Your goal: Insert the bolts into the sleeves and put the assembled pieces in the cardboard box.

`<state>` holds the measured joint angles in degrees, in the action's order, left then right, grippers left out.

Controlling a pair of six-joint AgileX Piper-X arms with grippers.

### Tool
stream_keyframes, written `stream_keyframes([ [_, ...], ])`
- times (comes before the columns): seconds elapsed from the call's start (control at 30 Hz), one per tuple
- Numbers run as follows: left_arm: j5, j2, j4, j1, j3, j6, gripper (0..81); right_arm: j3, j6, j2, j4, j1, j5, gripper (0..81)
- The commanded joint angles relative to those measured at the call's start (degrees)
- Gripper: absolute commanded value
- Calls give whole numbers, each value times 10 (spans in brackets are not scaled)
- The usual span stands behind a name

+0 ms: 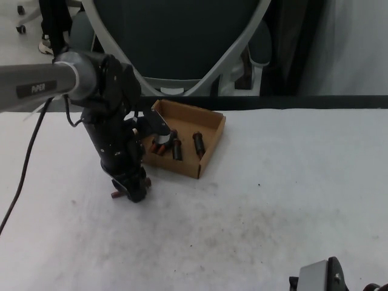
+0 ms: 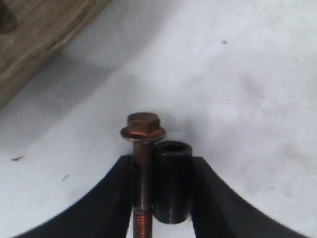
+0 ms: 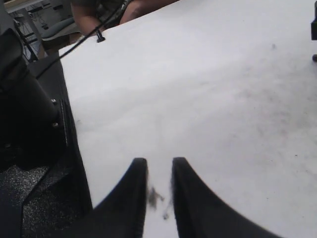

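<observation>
A copper bolt (image 2: 142,148) with a hex flange head and a short black sleeve (image 2: 172,183) lie side by side on the white bench. My left gripper (image 2: 161,161) is shut on the pair, one finger against the bolt, the other against the sleeve. In the high view this gripper (image 1: 130,188) points down at the bench just in front of the cardboard box (image 1: 209,121), with the bolt's end (image 1: 114,194) poking out beside it. Several dark assembled pieces (image 1: 177,148) lie in the box. My right gripper (image 3: 159,163) sits over bare bench, partly open with nothing between its fingers.
The box wall (image 2: 39,34) stands close beside the left gripper. An office chair (image 1: 182,42) is behind the bench's far edge. Part of the right arm is at the near right corner. A black cable (image 1: 24,163) trails down the left side.
</observation>
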<state>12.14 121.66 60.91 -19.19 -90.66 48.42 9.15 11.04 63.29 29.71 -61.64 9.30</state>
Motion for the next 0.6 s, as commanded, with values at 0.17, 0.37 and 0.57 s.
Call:
stream_keyframes([
  [0.17,120,-75,60,-23,5,-6,8,0,-3,-3,-7,-1,-4,183],
  [0.37,142,-119,88,-73,27,-6,8,0,6,-3,-7,-1,-4,183],
  [0.57,161,-142,123,-108,45,-5,8,0,6,-3,-8,-1,-4,183],
])
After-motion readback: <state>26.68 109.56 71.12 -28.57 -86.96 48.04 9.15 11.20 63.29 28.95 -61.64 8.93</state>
